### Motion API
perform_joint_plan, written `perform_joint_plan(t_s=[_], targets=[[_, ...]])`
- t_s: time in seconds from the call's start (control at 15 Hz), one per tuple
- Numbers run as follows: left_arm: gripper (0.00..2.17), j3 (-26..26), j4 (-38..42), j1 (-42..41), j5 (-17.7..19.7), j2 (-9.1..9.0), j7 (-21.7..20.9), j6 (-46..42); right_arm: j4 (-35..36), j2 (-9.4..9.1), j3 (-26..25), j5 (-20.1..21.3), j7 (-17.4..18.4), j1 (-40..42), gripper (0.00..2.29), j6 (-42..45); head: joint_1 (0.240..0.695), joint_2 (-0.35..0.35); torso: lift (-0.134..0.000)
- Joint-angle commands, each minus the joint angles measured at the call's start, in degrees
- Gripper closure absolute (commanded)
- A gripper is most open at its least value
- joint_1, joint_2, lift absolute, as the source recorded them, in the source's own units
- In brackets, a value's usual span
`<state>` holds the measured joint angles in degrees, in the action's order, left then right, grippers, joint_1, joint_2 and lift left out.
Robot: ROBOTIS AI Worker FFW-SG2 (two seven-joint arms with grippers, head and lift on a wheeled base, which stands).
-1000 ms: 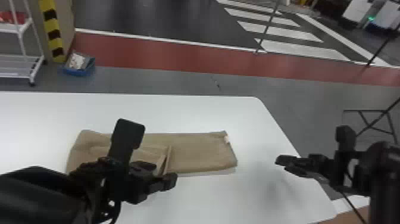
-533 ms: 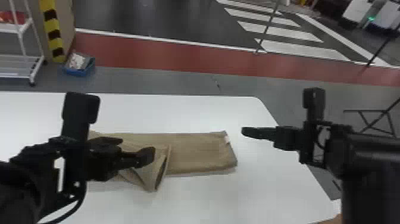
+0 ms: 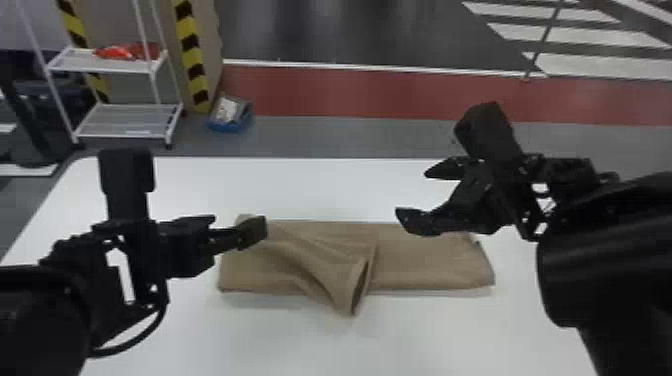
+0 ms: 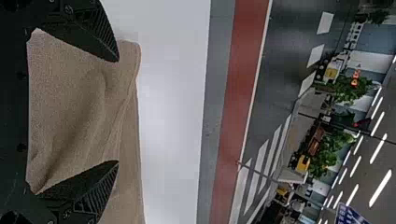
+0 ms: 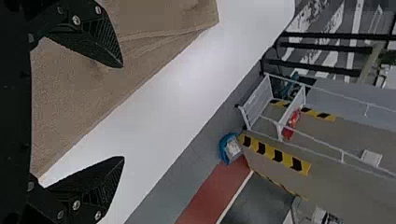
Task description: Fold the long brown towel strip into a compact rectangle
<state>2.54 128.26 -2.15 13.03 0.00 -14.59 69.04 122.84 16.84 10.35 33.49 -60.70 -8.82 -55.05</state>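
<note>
Sprawling across the worktop [image 3: 380, 345] in the head view, the brown towel [image 3: 425, 265] has a loose flap [image 3: 345, 275] gaping toward six o'clock. From where I stand, the left pincer [image 3: 250, 231] is at the towel's ten o'clock side, the right pincer [image 3: 414, 195] around one o'clock. In the left wrist view, the left pincer [image 4: 117, 111] spreads wide, towel between its fingers, unpinched. In the right wrist view, the right pincer [image 5: 123, 112] gapes too, empty, one finger overlapping the towel.

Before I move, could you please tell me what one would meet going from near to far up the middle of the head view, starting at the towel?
Brown towel strip, white tabletop's far edge, grey floor strip, red floor band, white floor line, dark floor.
</note>
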Motion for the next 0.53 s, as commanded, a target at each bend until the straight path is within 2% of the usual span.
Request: perform_joint_plan(t_s=[0.0,0.13,0.2,0.33,0.47], targets=[[0.12,0.4,1.2,-1.2,0.1,-0.15,0.0,0.0,-2.0,1.08,4.5,6.6,-5.0,-0.9,0.21,6.7,0.695,-0.048,-0.124],[0.12,0.5,1.9,-2.0,-0.1,-0.15,0.0,0.4,-4.5,2.05,7.0,14.0,-9.0,-0.8,0.22,14.3,0.695,-0.023,-0.124],[0.12,0.7,2.2,-2.5,-0.2,-0.15,0.0,0.4,-5.9,3.02,8.1,17.5,-9.7,-0.4,0.23,17.8,0.695,-0.013,-0.124],[0.12,1.1,2.4,-3.1,-0.1,-0.15,0.0,0.9,-7.7,3.28,9.1,20.4,-10.1,0.2,0.29,20.8,0.695,-0.01,-0.124],[0.12,0.9,2.7,-3.8,-0.2,-0.15,0.0,1.1,-9.8,2.75,9.4,21.9,-10.1,-0.1,0.29,22.2,0.695,-0.013,-0.124]])
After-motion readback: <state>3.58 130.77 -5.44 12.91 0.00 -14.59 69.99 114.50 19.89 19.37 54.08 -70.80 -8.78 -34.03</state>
